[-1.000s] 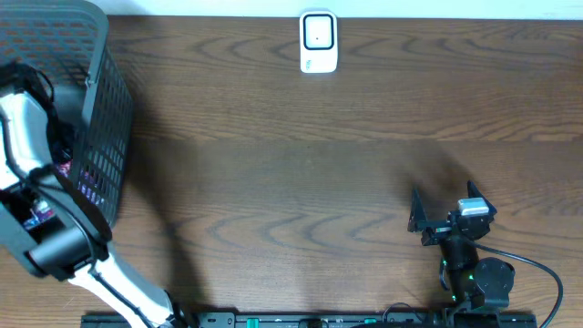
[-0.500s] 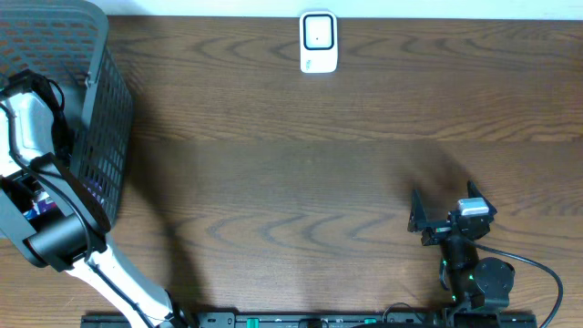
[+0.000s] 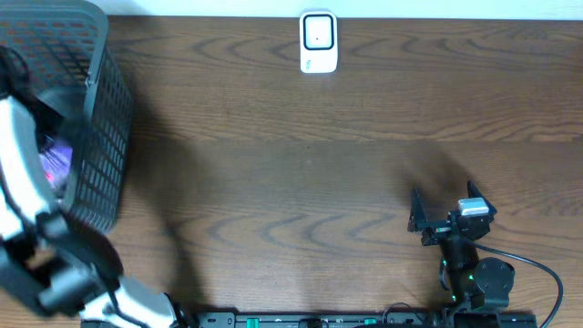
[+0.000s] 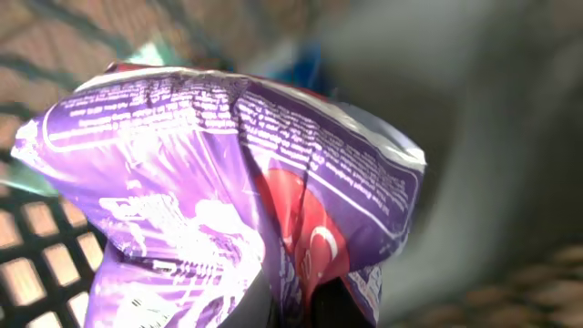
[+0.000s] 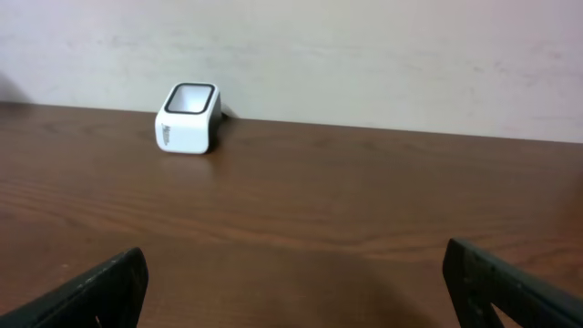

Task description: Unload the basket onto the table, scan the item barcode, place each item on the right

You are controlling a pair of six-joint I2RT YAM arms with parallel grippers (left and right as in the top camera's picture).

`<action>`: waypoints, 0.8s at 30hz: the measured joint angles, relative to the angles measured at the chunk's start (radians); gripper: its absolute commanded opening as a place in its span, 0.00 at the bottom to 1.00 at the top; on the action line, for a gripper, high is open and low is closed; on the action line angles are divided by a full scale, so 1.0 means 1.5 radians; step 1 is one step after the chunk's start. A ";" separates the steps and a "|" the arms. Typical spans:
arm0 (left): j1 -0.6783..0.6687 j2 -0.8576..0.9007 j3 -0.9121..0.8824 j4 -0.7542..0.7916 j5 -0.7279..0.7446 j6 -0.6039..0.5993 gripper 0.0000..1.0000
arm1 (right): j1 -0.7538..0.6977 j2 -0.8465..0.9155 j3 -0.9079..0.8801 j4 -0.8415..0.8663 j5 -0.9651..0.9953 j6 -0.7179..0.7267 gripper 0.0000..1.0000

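Note:
The item is a purple and red snack bag [image 4: 209,173] with white print, filling the left wrist view. My left gripper [image 4: 299,308] is shut on its lower edge, one dark finger on each side of the foil. In the overhead view the bag [image 3: 55,162] shows as a purple patch inside the mesh basket [image 3: 102,109], beside my white left arm [image 3: 18,155]. The white barcode scanner [image 3: 318,42] stands at the table's far edge, also in the right wrist view [image 5: 189,119]. My right gripper [image 3: 418,219] rests open near the front right, nothing between its fingers [image 5: 100,287].
The dark mesh basket takes up the far left of the table, and its wall stands between the bag and the wood. Bare brown tabletop [image 3: 291,182] stretches between basket, scanner and right arm. A pale wall [image 5: 364,55] rises behind the scanner.
My left gripper has closed on the purple bag inside the basket. The left arm has shifted and the bag now shows higher in the basket. The right arm has not moved.

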 measured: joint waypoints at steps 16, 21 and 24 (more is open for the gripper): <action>-0.022 -0.359 0.011 0.223 0.192 -0.034 0.07 | 0.000 0.000 0.000 0.000 0.000 0.000 0.99; -0.129 -0.371 0.011 0.254 0.330 -0.053 0.07 | 0.000 0.000 0.000 0.000 0.000 0.000 0.99; -0.220 -0.359 0.011 0.254 0.370 -0.061 0.07 | 0.000 0.000 0.000 0.000 0.000 0.000 0.99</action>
